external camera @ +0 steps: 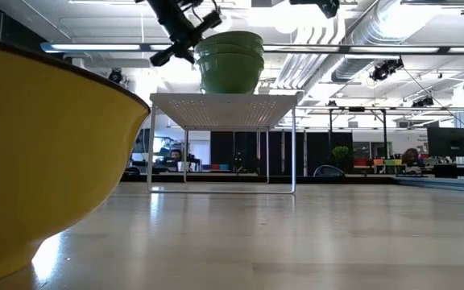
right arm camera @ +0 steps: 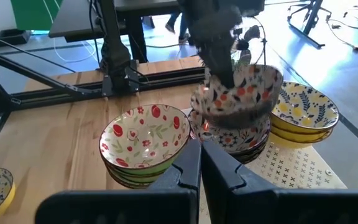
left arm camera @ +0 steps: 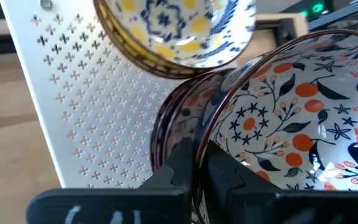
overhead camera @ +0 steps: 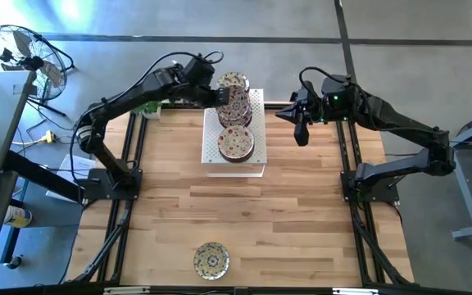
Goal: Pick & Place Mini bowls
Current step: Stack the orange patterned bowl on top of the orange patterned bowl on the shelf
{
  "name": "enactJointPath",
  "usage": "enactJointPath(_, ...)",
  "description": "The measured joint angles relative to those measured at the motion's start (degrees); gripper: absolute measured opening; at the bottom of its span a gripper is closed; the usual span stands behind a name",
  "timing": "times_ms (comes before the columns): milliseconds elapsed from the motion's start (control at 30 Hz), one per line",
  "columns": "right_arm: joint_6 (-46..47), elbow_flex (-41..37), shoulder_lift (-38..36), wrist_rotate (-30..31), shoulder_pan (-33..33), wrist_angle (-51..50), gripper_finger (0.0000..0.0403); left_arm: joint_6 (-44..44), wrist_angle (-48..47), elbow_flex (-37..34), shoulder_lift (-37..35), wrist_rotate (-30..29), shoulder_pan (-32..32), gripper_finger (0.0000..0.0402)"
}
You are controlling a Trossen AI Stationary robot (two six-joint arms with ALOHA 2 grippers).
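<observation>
1. Left claw point(overhead camera: 222, 96) is over the white perforated block point(overhead camera: 256, 102) at the surface's far edge, pinched shut on the rim of an orange-patterned mini bowl point(left arm camera: 303, 124).
2. In the right wrist view that bowl point(right arm camera: 238, 93) hangs tilted above its stack point(right arm camera: 238, 140), clear of it.
3. Three stacks of mini bowls sit in a row on the block: yellow-and-blue stack point(right arm camera: 306, 115), the middle orange-patterned stack, red-and-green stack point(right arm camera: 145, 146).
4. The low view shows green bowl undersides point(external camera: 229, 60) stacked on the block's top.
5. One more mini bowl point(overhead camera: 211, 260), blue and yellow, sits alone near the surface's near edge, well apart from the block.
6. Right claw point(overhead camera: 302, 131) is shut, empty, held in the air near the far right corner, beside the block.
7. A fan point(overhead camera: 23, 53) stands on the floor beyond the far left corner.
</observation>
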Motion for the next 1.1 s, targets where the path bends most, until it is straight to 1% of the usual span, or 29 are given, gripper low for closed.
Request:
enactJointPath(167,-0.02,0.0,0.0,0.0,0.0,0.67,0.0001,-0.39,-0.71,-0.02,1.99,0.5,-0.14,0.0008)
enactJointPath(400,-0.02,0.0,0.0,0.0,0.0,1.18,0.0002,-0.61,-0.64,-0.02,2.46,0.1,-0.14,0.0013)
enactJointPath(600,-0.02,0.0,0.0,0.0,0.0,1.2,0.0002,-1.47,-2.03,-0.02,2.46,0.28,-0.14,0.0055)
enactJointPath(767,-0.02,0.0,0.0,0.0,0.0,1.2,0.0001,-1.4,-1.99,-0.02,2.44,1.83,-0.14,0.008)
enactJointPath(1000,-0.02,0.0,0.0,-0.01,-0.01,1.2,0.0001,1.37,-2.68,0.0,2.31,2.2,-0.03,0.0124)
enactJointPath(1100,-0.02,0.0,0.0,-0.01,0.0,1.2,0.0002,3.18,-4.38,0.0,0.99,1.82,0.65,0.0142)
